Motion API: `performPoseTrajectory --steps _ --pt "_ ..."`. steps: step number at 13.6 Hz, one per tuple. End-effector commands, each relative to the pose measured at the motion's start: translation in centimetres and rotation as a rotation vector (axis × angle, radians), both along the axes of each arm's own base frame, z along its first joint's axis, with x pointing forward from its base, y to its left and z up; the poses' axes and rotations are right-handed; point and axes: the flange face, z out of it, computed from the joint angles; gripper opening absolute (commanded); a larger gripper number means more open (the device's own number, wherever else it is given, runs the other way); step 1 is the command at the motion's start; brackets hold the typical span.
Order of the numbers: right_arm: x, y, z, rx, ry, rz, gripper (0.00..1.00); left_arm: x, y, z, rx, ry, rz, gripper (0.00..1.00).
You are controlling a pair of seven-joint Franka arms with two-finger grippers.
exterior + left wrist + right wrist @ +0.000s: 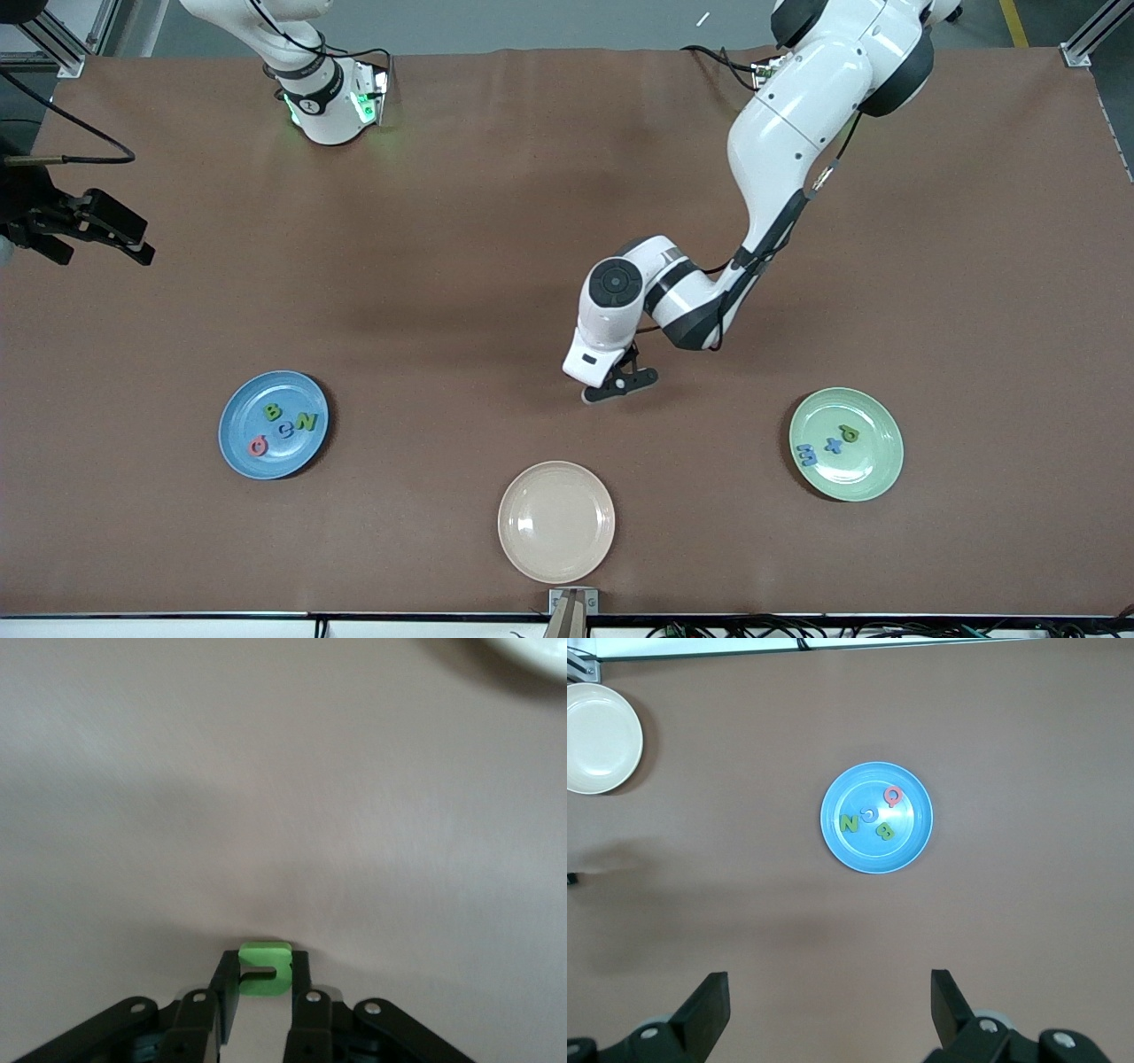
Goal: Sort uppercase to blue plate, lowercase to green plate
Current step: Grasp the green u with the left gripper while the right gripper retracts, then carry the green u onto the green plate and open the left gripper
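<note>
My left gripper (620,387) (264,969) hangs low over the brown cloth near the table's middle, shut on a small green lowercase u piece (264,955). The blue plate (285,462) (834,843) lies toward the right arm's end and holds the uppercase pieces: green B (273,411), pink Q (258,446), blue C (286,432) and green N (306,422). The green plate (858,480) lies toward the left arm's end with a blue three-pronged piece (807,455), a blue x (833,445) and a green p (850,433). My right gripper (140,243) (830,992) waits high over the right arm's end, open and empty.
A cream-beige plate (555,521) (598,737) (542,650) with nothing on it sits between the two coloured plates, nearer the front camera. The right arm's base (330,102) stands at the table's back edge. Brown cloth covers the table.
</note>
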Motion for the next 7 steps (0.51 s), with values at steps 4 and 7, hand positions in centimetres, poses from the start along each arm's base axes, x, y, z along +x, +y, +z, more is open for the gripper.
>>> performPoseTrajectory --steps 4,7 --pt "-0.6 -1.2 1.5 0.003 -0.017 -0.031 1.00 4.4 6.4 7.1 0.065 -0.036 0.085 0.01" --pt "-1.0 -1.7 0.7 0.003 0.038 -0.041 1.00 7.2 10.9 9.0 0.065 -0.059 0.124 0.01"
